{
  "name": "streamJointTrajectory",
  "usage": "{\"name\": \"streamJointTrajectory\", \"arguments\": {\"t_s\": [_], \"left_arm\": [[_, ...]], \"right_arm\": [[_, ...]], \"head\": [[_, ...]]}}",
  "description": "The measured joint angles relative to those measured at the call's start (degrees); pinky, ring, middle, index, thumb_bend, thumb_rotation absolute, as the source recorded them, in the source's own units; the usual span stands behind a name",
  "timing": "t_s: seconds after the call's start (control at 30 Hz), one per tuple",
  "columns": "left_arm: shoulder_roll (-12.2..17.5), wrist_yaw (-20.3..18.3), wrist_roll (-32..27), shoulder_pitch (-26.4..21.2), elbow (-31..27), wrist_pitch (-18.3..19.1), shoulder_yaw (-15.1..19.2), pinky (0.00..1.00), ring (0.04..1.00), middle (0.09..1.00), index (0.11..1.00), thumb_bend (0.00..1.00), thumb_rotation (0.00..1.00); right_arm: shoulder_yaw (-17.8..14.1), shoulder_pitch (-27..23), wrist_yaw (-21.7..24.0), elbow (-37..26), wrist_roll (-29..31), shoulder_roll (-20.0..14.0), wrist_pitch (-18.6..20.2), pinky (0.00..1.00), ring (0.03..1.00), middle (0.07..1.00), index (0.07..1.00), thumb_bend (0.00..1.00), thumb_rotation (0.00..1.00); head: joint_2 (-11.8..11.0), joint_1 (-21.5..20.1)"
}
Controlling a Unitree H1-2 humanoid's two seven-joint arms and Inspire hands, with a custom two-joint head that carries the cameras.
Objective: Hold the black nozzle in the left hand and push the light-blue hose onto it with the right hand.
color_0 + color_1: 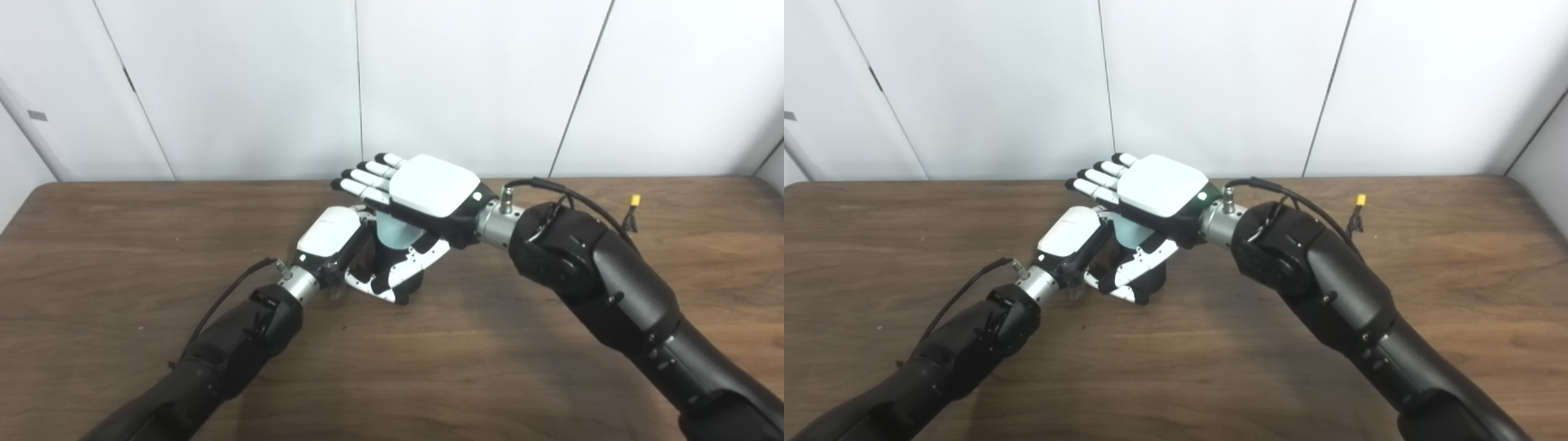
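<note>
With my left hand (pixel 343 245) clenched around something dark I can't identify and my flat, released right hand (pixel 429 190) pressing the light-blue cylindrical hose (pixel 395 233) on top of it, I fear skewed jamming.

Both views are evenly and brightly lit from above, with the white wall panels (pixel 471 79) close to washed out and a soft sheen on the wooden table (pixel 122 245). Soft, diffuse shadows lie on the table just under the two hands and along the right arm (pixel 1335 294), without hard edges. The pictures are slightly soft overall, and the wide lenses bend the wall seams outward toward the sides.
</note>
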Motion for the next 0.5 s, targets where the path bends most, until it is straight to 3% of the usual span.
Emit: {"name": "streamJointTrajectory", "arguments": {"t_s": [0.23,0.4,0.5], "left_arm": [[-0.1,0.0,0.0,0.0,0.0,0.0,0.0,0.83,0.664,0.505,0.467,0.52,0.00],[-0.1,0.0,0.0,0.0,0.0,0.0,0.0,0.84,0.667,0.507,0.466,0.52,0.00],[-0.1,0.0,0.0,0.1,0.0,0.0,0.0,0.84,0.666,0.510,0.463,0.52,0.00]], "right_arm": [[-6.7,2.0,2.0,-0.2,10.1,6.1,11.5,0.96,1.000,1.000,1.000,0.78,1.00],[-7.4,2.0,2.0,-0.1,13.6,6.5,14.6,0.96,1.000,1.000,1.000,0.77,1.00],[-6.1,1.6,2.0,-0.1,13.2,5.9,14.7,0.97,1.000,1.000,1.000,0.80,1.00]], "head": [[0.1,0.0],[0.3,0.1],[0.3,0.2]]}}
